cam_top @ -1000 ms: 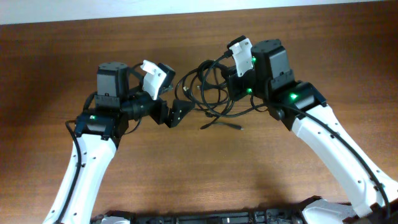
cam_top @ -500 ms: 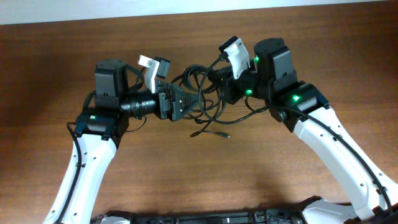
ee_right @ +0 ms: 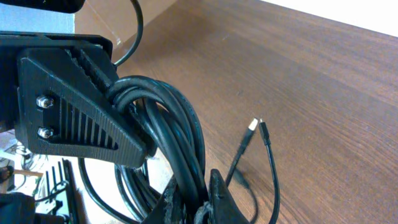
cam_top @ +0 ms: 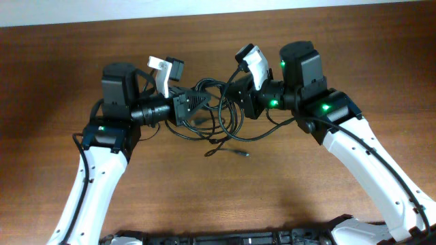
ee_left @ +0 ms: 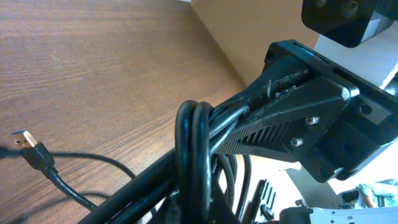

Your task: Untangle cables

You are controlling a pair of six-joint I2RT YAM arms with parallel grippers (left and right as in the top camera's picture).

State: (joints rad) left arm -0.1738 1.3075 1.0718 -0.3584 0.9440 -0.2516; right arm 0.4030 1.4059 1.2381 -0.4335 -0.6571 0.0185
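The cables (cam_top: 221, 124) are thin black cords bunched between my two grippers, lifted above the wooden table (cam_top: 286, 197). My left gripper (cam_top: 199, 103) is shut on the left side of the bunch. Close to its right, my right gripper (cam_top: 236, 95) is shut on the same bunch. Loose loops sag below them, and two plug ends (cam_top: 211, 152) trail towards the table. In the right wrist view my fingers (ee_right: 217, 199) pinch several cords (ee_right: 180, 143). The left wrist view shows the cords (ee_left: 196, 149) wrapped in front of the right gripper's ridged fingers (ee_left: 280, 115), with a USB plug (ee_left: 25, 142) over the wood.
Both white arms (cam_top: 368, 163) reach in from the near edge of the table. A pale wall runs along the table's far edge (cam_top: 218, 10). Bare brown wood lies all around the bunch.
My left gripper has swung right into the bunch and closed on it. The right gripper has shifted left with the cords, and the bunch has risen a little.
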